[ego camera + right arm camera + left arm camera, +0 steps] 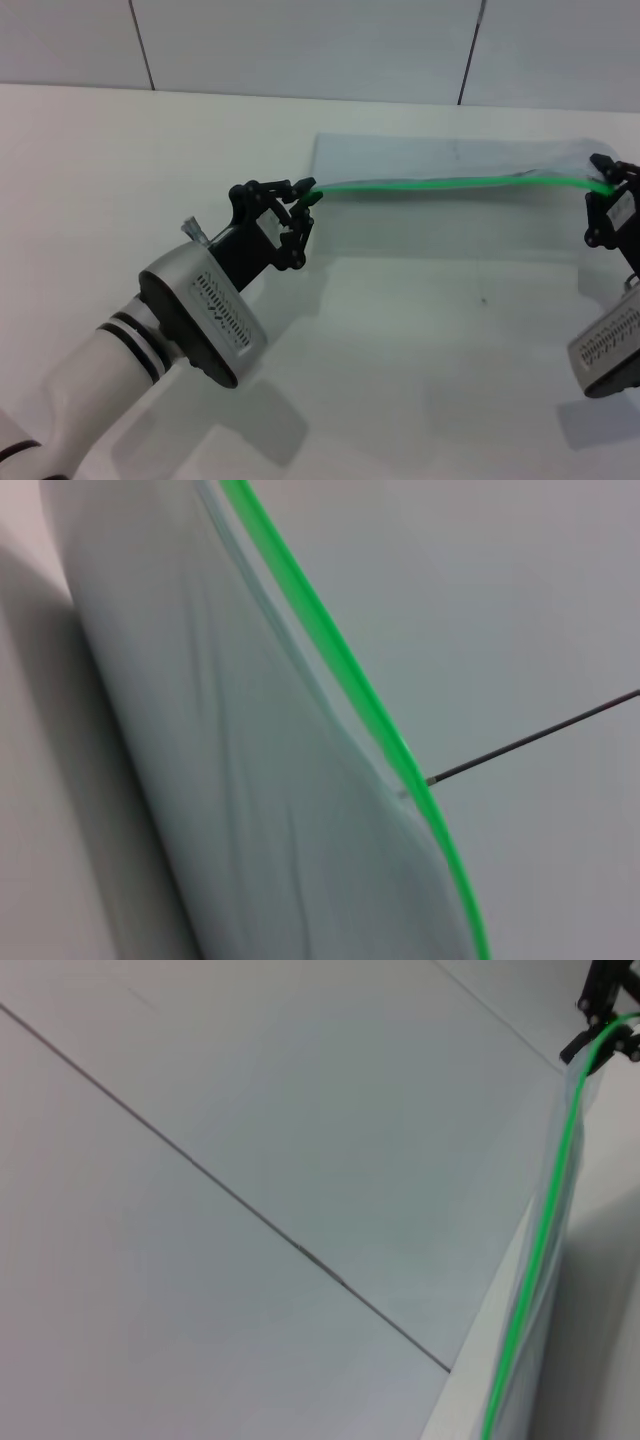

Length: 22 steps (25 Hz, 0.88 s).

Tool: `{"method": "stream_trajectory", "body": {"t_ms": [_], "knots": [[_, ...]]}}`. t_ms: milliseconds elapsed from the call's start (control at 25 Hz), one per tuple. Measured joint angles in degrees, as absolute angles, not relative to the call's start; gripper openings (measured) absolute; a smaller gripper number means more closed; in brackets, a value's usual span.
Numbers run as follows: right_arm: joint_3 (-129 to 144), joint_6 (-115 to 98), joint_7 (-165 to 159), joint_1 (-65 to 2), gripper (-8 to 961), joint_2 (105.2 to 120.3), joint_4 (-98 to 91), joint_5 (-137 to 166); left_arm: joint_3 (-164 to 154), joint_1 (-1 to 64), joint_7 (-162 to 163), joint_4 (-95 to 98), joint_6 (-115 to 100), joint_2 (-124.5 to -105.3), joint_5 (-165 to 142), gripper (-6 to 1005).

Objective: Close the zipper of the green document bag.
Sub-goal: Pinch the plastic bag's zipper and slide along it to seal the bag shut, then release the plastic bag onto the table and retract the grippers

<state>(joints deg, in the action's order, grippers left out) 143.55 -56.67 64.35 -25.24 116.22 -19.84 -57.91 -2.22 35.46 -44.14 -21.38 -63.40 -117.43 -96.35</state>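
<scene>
While I look in from far off, here's how it stands.
Bag: 1 green document bag (450, 225), held up off the worktop (420, 360) btwn both tools.
Zip: 1 zipper (450, 183), top edge; looks mostly shut, I think; slider not seen.
L tool (303, 205): pinched on zip's left end.
R tool (603, 195): at right end; grip, can't tell.

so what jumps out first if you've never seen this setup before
The bright green zipper catches the eye first, a thin line stretched across the far middle of the white table. It runs along the raised edge of the translucent green document bag, held up between the two arms. The left gripper holds its left end and the right gripper its right end.
</scene>
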Motion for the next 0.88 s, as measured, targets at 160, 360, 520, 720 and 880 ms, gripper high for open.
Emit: {"method": "stream_trajectory", "body": {"t_ms": [160, 360, 520, 720, 880], "knots": [[142.5, -57.6, 64.0, -25.1, 72, 116.42, -19.6, -58.1, -2.2, 35.4, -44.1, -21.5, -63.4, -117.43, -95.8, 178], [141.9, -63.1, 63.8, -24.0, 75, 116.57, -19.6, -62.5, -2.1, 35.5, -42.7, -21.5, -66.1, -117.48, -95.5, 187], [142.5, -66.4, 61.9, -23.2, 78, 116.55, -19.8, -63.8, -2.1, 34.9, -37.5, -21.2, -70.8, -117.32, -95.5, 194], [143.5, -71.8, 58.1, -21.7, 291, 116.76, -20.3, -63.6, -2.1, 34.3, -33.1, -20.8, -75.4, -117.20, -95.4, 349], [145.3, -79.3, 50.1, -20.5, 482, 116.74, -20.3, -63.4, -2.1, 33.6, -29.5, -20.0, -78.8, -117.14, -95.0, 470]]}}
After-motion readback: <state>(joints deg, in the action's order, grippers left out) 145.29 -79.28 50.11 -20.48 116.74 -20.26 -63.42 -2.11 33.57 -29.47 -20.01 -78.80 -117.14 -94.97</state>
